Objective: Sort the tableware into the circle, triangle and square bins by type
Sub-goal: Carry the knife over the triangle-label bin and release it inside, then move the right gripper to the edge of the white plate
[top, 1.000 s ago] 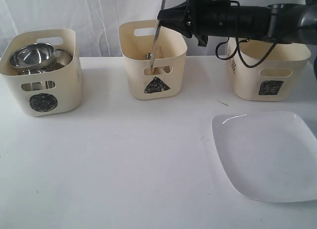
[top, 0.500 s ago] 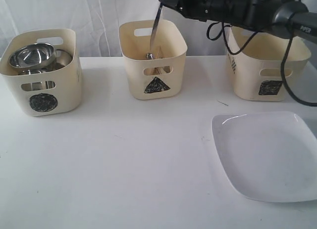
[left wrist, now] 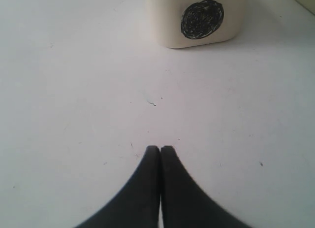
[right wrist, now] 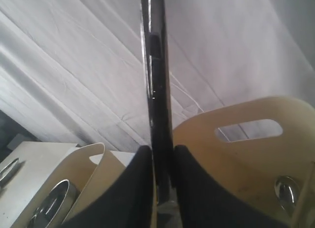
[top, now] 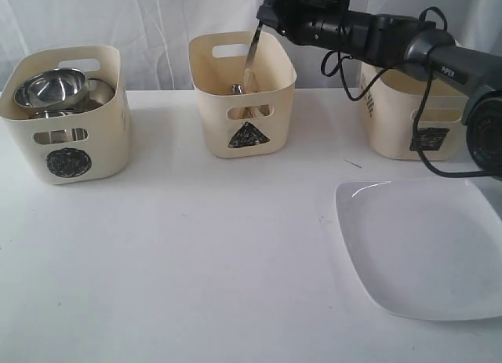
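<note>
Currently your right tool (top: 263,19) is clamped partway down a steel utensil (top: 252,53), whose lower end hangs inside the triangle bin (top: 212,116). It's likely stiff, light and slick, so pinch the flat handle squarely or it'll swivel. Your left tool (left wrist: 160,150) is closed on nothing above the surface (left wrist: 74,90).

Left pincer (left wrist: 160,149) closed, right pincer (right wrist: 162,153) clamped.

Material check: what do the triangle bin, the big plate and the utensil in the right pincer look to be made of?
The triangle bin: cream plastic, matte, with moulded handle slots. The plate: white and glossy, with glare along its rim; ceramic or melamine, can't tell. The utensil in the right pincer: polished metal, likely steel, with mirror-like streaks.
</note>
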